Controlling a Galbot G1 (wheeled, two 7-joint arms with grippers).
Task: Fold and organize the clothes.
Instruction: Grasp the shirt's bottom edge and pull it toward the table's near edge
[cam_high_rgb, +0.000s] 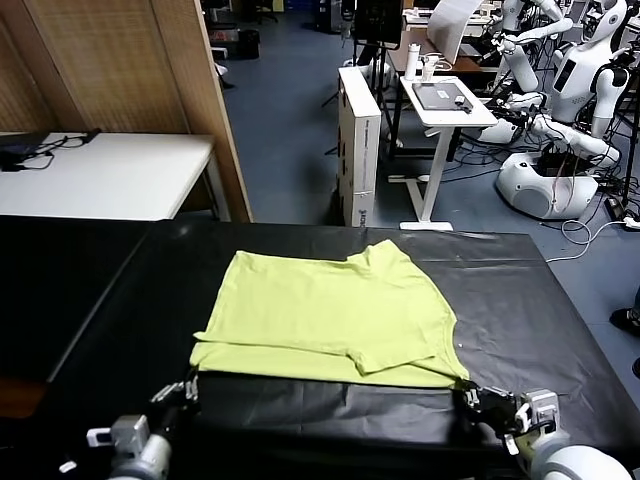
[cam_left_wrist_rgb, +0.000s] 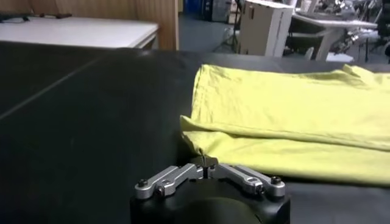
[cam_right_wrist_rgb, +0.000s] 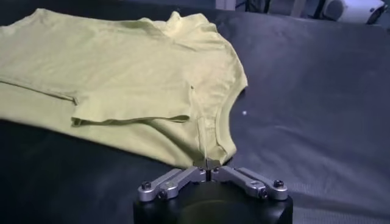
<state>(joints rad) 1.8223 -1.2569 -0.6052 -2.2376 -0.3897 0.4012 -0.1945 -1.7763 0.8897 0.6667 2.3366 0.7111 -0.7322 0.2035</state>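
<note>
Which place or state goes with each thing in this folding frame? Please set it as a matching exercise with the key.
Things
1. T-shirt
2. left gripper
3. right gripper
4. white desk

Places or states
A. behind the black table, on the robot's left
B. shut at the near left corner of the shirt
C. partly folded, lying flat on the black table
D. shut at the near right corner of the shirt

Pairs: 1-C, 2-B, 3-D, 4-A
</note>
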